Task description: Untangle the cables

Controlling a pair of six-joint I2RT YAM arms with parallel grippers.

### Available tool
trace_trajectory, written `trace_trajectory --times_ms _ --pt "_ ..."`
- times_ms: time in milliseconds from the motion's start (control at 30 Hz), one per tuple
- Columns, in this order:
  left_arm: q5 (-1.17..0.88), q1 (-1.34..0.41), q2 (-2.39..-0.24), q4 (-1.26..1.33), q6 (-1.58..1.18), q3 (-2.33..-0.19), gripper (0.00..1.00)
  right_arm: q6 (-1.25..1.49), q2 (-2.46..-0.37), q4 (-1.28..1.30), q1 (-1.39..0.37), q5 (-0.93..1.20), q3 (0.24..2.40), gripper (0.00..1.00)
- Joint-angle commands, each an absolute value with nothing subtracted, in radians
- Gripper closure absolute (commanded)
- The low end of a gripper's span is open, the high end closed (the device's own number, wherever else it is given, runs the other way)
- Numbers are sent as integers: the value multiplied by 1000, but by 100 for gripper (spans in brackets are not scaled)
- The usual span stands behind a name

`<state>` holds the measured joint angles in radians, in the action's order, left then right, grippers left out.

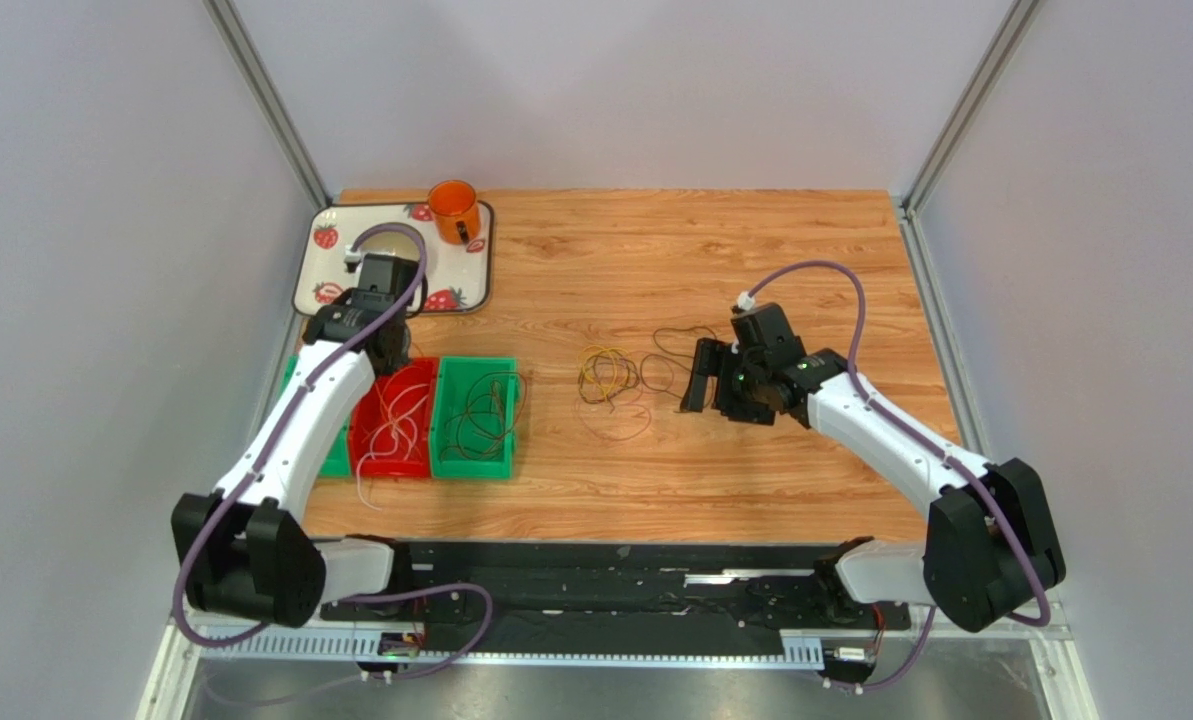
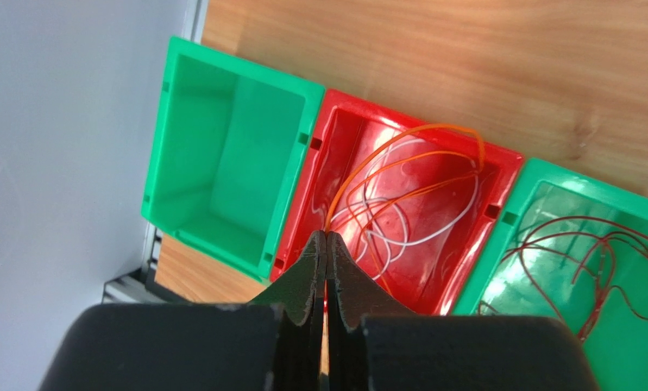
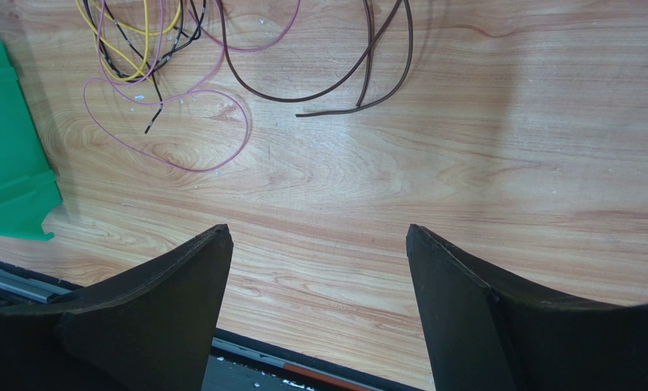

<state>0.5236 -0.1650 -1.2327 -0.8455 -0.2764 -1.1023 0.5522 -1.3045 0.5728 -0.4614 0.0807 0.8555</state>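
Now L claw (image 2: 325, 247) pinches orange cable (image 2: 355, 173) over red bin (image 2: 298, 195), R claw (image 3: 317, 235) wide; next I'd release, then L reaches back down to cables in red bin.

Left end effector (image 2: 325, 236) points down, jaws pinched on an orange cable (image 2: 433, 127); right end effector (image 3: 317, 232) angled down, jaws wide apart.

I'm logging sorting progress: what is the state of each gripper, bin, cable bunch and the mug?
Left gripper: shut on orange cable, over red bin.
Right gripper: open, holding nothing.
Left green bin: empty.
Red bin: holds white cable.
Right green bin: holds dark red cables.
Tangle: yellow, pink, black cables intertwined.
Mug: upright on tray.
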Motion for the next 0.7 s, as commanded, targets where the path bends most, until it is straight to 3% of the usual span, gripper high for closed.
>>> trace_trajectory --times_ms 0,467,567,667 --pt "523 -141 -1359 -897 -301 -1138 100 540 -1287 528 -460 87 856 17" --pt "382 -97 -1554 -974 -350 -1161 100 535 -1278 517 -457 94 835 17" --pt "335 -74 -1540 -951 -348 -1135 89 534 -1272 517 -459 92 830 17" --pt "339 -51 -1551 -968 -356 -1160 87 531 -1273 515 -459 97 828 17"
